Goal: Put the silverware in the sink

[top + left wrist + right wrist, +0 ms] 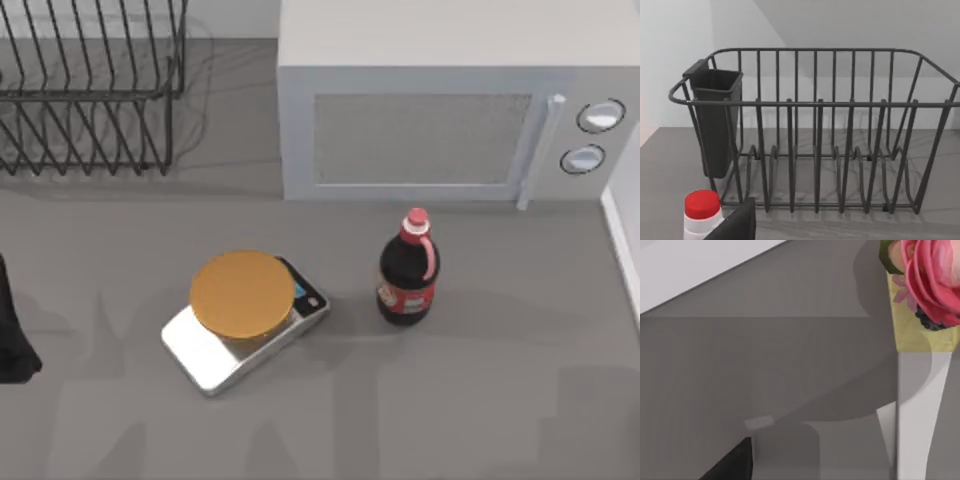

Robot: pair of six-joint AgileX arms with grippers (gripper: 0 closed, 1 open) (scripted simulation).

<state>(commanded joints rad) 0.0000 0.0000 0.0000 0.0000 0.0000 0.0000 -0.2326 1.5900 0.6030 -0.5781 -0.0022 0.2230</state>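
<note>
The silverware and the sink are out of view. A dark part of my left arm [12, 335] sits at the table's left edge. In the left wrist view, a dark piece of my left gripper [735, 225] is low in the picture, facing a black wire dish rack [815, 102]. A dark cutlery holder [715, 120] hangs on one end of that rack. In the right wrist view, a dark piece of my right gripper [730, 465] hangs over grey table surface.
The dish rack [90, 95] stands at the back left and a white microwave [450, 100] at the back right. A silver scale with an orange disc [243, 295] and a cola bottle [408, 270] stand mid-table. A red-capped white bottle [701, 212] and a pink flower [930, 275] are close by.
</note>
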